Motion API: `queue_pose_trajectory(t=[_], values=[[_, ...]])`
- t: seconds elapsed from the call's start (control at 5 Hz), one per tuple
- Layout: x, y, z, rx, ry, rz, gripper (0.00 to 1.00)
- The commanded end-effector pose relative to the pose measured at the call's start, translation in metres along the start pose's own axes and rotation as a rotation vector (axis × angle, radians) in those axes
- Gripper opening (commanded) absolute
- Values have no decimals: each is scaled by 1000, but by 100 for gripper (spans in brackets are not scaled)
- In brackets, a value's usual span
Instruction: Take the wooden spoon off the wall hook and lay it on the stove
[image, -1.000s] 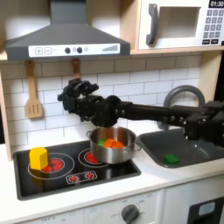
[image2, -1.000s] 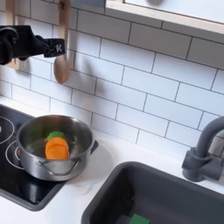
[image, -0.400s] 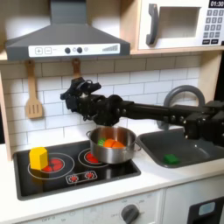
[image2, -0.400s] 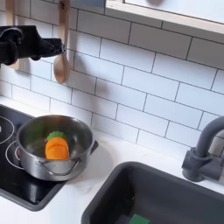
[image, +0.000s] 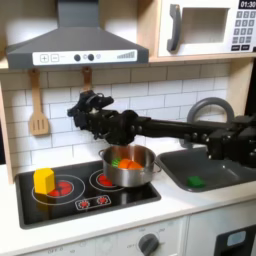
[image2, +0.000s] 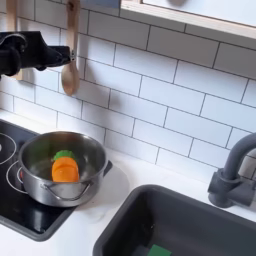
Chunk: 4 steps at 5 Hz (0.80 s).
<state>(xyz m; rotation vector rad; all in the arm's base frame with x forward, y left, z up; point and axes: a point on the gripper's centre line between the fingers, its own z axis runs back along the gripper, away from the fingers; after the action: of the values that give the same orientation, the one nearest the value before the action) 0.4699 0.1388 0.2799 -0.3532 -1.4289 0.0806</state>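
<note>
Second exterior view: the black end effector (image2: 52, 50) sits at the tiled wall with its tips just left of the wooden spoon (image2: 70, 62), which hangs upright on the wall, long axis vertical, handle up and oval bowl down; whether the tips are released or clenched on the handle I cannot tell. Below the spoon the metal pot (image2: 62, 167) holding an orange piece stands on the stove (image2: 14, 205), bare black surface lying left of the pot.
</note>
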Motion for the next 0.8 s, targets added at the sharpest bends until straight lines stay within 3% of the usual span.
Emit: queue_pose_trajectory(t=[0.0, 0.6], values=[[12, -1, 5, -1, 13, -1, 0], [8, -6, 5, -20, 81, 23, 0]])
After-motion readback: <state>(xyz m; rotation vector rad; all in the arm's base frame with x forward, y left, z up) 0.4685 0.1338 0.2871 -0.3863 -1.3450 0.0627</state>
